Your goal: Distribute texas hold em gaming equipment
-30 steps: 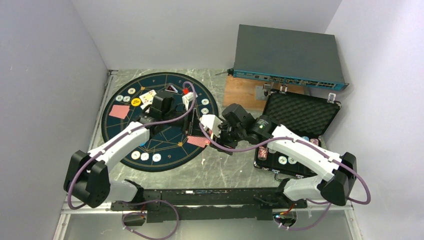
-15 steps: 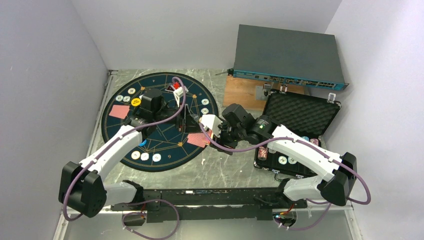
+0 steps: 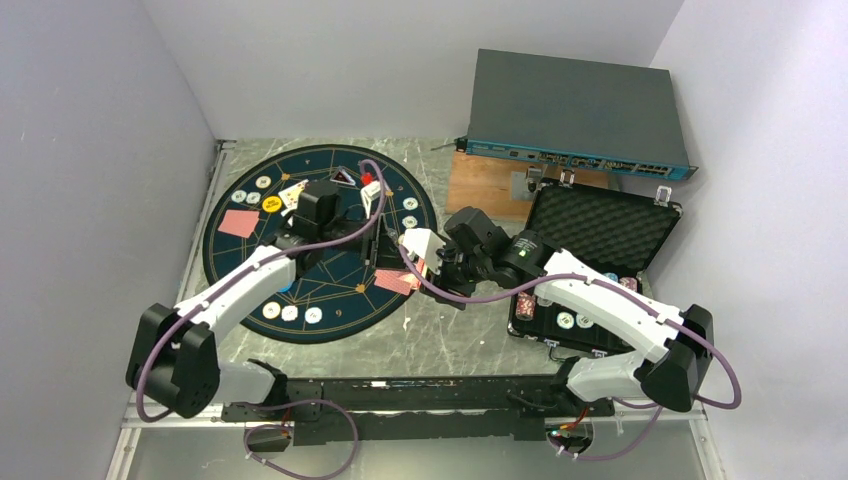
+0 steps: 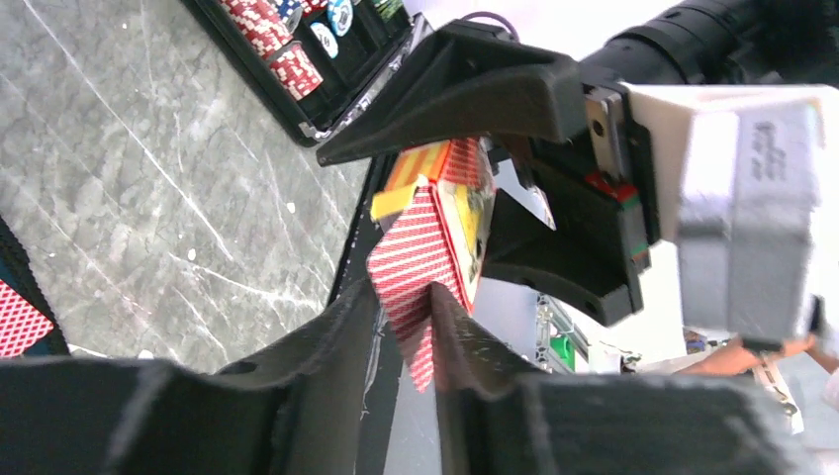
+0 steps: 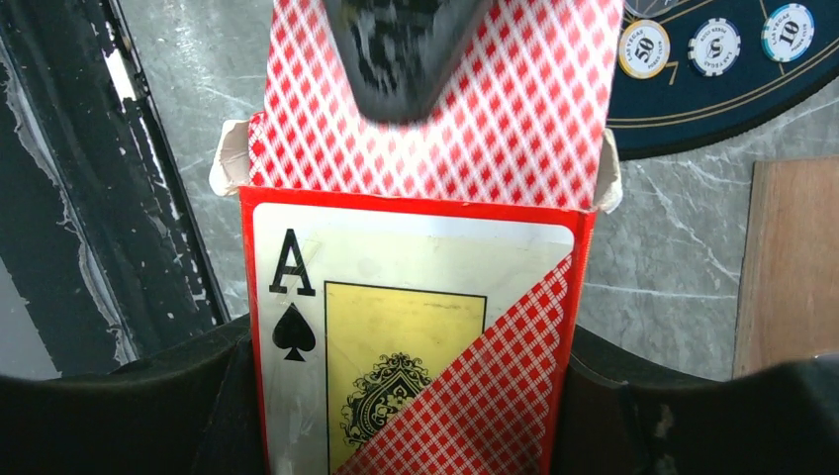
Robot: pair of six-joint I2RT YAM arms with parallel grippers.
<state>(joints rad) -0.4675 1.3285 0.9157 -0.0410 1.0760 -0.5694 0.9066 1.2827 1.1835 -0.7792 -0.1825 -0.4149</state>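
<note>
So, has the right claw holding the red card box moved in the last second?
No. The right claw with the red card box stays over the round navy mat's right edge, left of the black foam-lined case.

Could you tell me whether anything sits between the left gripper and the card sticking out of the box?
Nothing visible does: the left gripper straddles the red-backed card poking from the card box that the right gripper holds.

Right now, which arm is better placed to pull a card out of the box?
Left. The left gripper is closing on the red-backed card sticking out of the box; the right gripper is busy holding that box.
</note>
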